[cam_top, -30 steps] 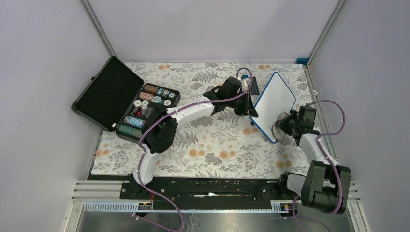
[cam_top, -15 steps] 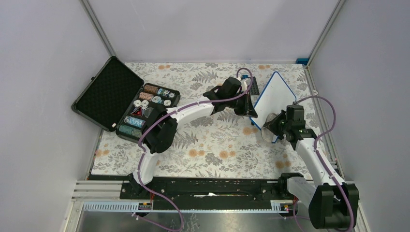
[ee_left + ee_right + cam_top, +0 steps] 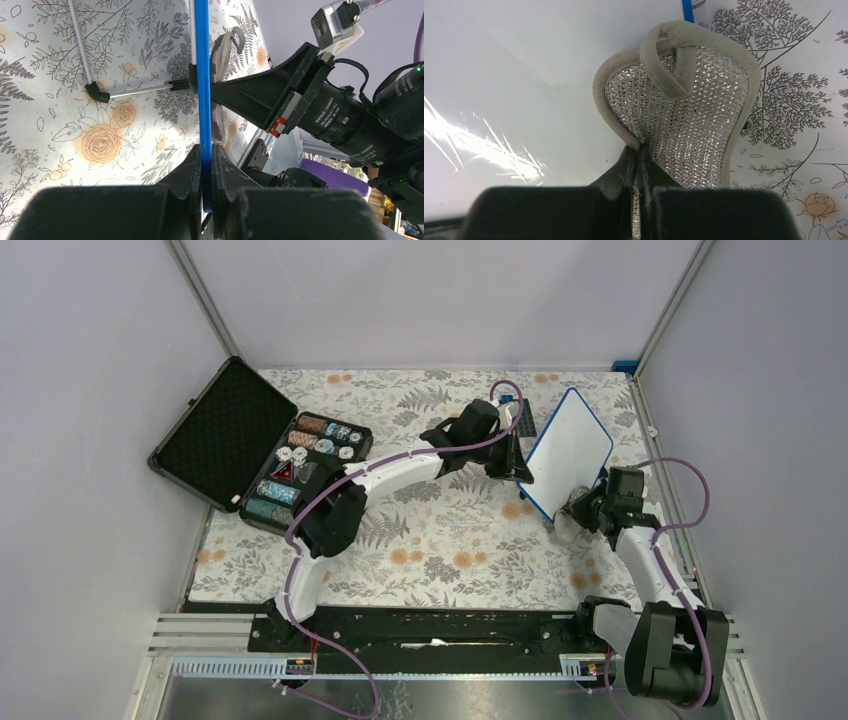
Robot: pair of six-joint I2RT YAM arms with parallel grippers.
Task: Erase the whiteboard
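Observation:
The whiteboard [image 3: 568, 453], white with a thin blue frame, stands tilted up at the right of the table. My left gripper [image 3: 519, 472] is shut on its blue edge [image 3: 202, 100], seen edge-on in the left wrist view. My right gripper [image 3: 580, 508] is shut on a silvery mesh scrubbing pad [image 3: 684, 105] with a beige border and loop. The pad lies against the board's white face [image 3: 514, 75] at its lower corner. No writing shows on the board where I can see it.
An open black case [image 3: 255, 450] of poker chips lies at the left. A dark studded plate [image 3: 526, 418] sits behind the left gripper. The floral tablecloth [image 3: 440, 550] covers the table. Enclosure walls and an aluminium post [image 3: 660, 330] stand close at the right.
My right gripper with the pad swept left across the board's lower part, then came back right and down to its lower corner. The left gripper and board stayed put.

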